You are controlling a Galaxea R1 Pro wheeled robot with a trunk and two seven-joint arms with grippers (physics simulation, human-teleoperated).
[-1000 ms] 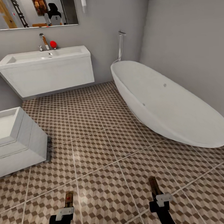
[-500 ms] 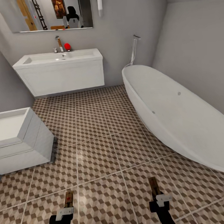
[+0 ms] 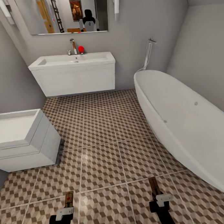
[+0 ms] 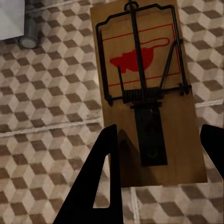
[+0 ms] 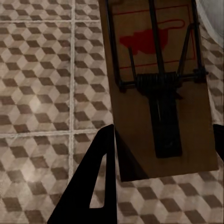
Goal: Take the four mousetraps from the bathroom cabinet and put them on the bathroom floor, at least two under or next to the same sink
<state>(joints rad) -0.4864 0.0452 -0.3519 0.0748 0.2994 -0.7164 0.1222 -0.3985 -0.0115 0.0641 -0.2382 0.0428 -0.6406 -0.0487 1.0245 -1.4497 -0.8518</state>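
Each of my grippers holds a mousetrap above the cube-patterned bathroom floor. My left gripper is shut on a tan mousetrap with a red mark, seen close up as mousetrap between the dark fingers. My right gripper is shut on a second mousetrap, also shown large as mousetrap. The white sink with its chrome tap hangs on the far wall, well ahead of both grippers. The cabinet is out of view.
A white oval bathtub runs along the right wall. A white boxy drawer unit stands at the left. A mirror hangs above the sink, and a red ball rests by the tap. Open tiles lie between me and the sink.
The whole head view has swung, so the sink and bathtub sit further right and lower in the picture. Both grippers keep their mousetraps in the same spot in the picture.
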